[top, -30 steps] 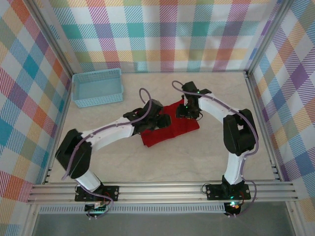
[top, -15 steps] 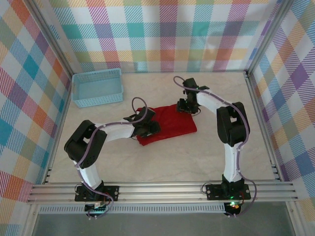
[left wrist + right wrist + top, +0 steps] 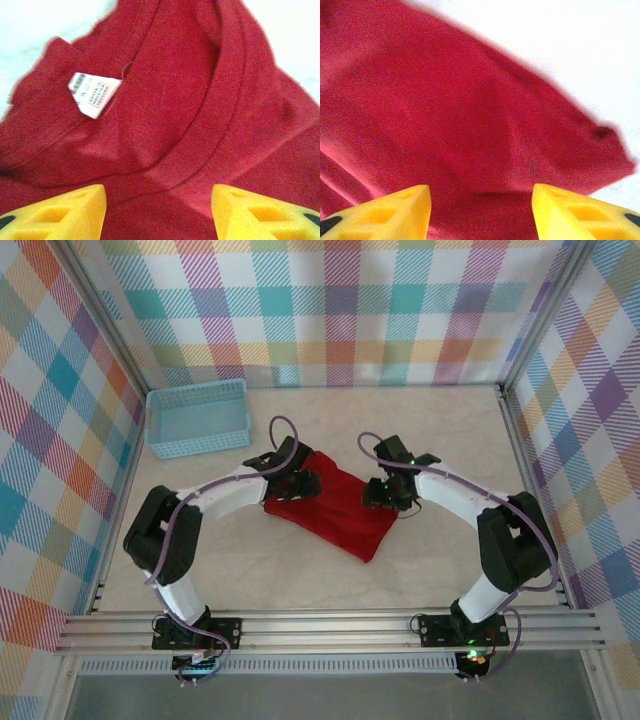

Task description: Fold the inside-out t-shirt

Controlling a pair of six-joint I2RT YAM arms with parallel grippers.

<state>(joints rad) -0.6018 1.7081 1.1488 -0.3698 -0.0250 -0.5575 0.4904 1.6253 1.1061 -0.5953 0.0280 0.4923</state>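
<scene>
Plaid walls box in a pale marbled table point(image 3: 300, 570), where the inside-out t-shirt point(image 3: 335, 512) lies bunched midway between the side edges. The left gripper point(image 3: 295, 482) hovers with fingers apart over the ribbed collar point(image 3: 220, 115) and pale label point(image 3: 93, 93). The right gripper point(image 3: 385, 494), also apart, hangs over the opposite end. The knit looks soft and limp, so each would best pinch low and draw it flat before creasing.

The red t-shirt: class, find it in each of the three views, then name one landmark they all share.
Top external: the red t-shirt lies mid-table, right of the light-blue basket.
Left wrist: red t-shirt across the frame, neck label at upper left.
Right wrist: red t-shirt from the left edge to lower right.
Shared landmark: the pale table bordering the cloth.
</scene>
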